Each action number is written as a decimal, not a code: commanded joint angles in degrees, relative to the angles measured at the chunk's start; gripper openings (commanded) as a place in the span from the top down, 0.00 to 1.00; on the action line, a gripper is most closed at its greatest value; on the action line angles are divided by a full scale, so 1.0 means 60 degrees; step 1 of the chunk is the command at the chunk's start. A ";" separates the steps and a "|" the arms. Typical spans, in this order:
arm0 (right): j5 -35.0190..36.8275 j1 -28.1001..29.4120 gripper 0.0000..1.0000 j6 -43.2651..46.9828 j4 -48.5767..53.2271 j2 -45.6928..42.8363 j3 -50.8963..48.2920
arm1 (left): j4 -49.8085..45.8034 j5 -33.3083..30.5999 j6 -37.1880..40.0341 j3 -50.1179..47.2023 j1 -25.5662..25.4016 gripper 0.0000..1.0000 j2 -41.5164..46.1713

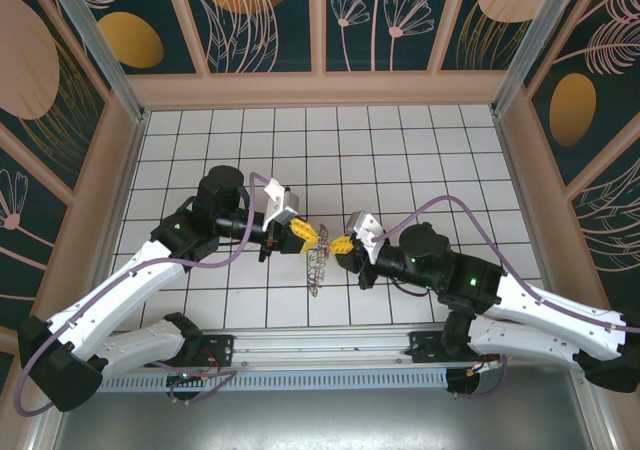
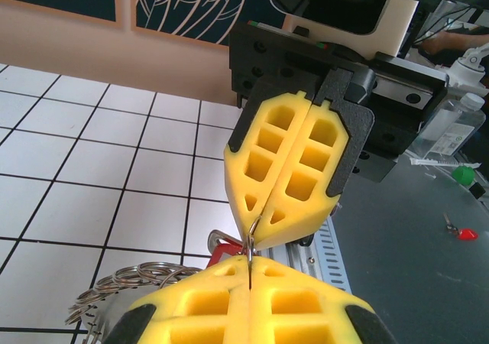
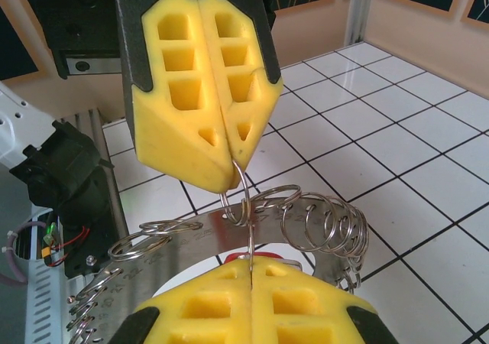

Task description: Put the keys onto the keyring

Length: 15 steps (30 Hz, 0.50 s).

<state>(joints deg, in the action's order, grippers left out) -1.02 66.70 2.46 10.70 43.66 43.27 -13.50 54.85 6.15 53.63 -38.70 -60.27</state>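
Note:
Both grippers meet tip to tip above the middle of the tiled floor. My left gripper is shut on a small split ring on the rim of the keyring, a flat grey band fringed with wire loops. The keyring hangs tilted below the two tips. My right gripper is shut on a thin metal bit that runs up to that ring. The red piece of the keys sits just past its fingertips, mostly hidden. The yellow pads of the right gripper face the left wrist camera.
The white tiled floor stretches behind the grippers to pale side walls. A metal rail runs along the near edge between the arm bases. Beyond it, on the grey surface, lie small green and red items.

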 commanded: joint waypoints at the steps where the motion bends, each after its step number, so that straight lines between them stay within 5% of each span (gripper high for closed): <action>1: -0.0197 -0.0065 1.00 -0.0015 -0.0401 -0.0011 -0.0019 | 0.0228 0.0102 0.0057 -0.0024 -0.0068 1.00 0.0097; 15: -0.0298 -0.0108 1.00 -0.0145 -0.0288 -0.0026 -0.0077 | 0.0243 0.0123 0.0082 -0.0024 -0.0068 1.00 0.0040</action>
<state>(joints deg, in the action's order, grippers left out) -1.61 66.41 2.42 10.46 43.66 43.27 -13.52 54.85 6.15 53.58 -38.70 -60.27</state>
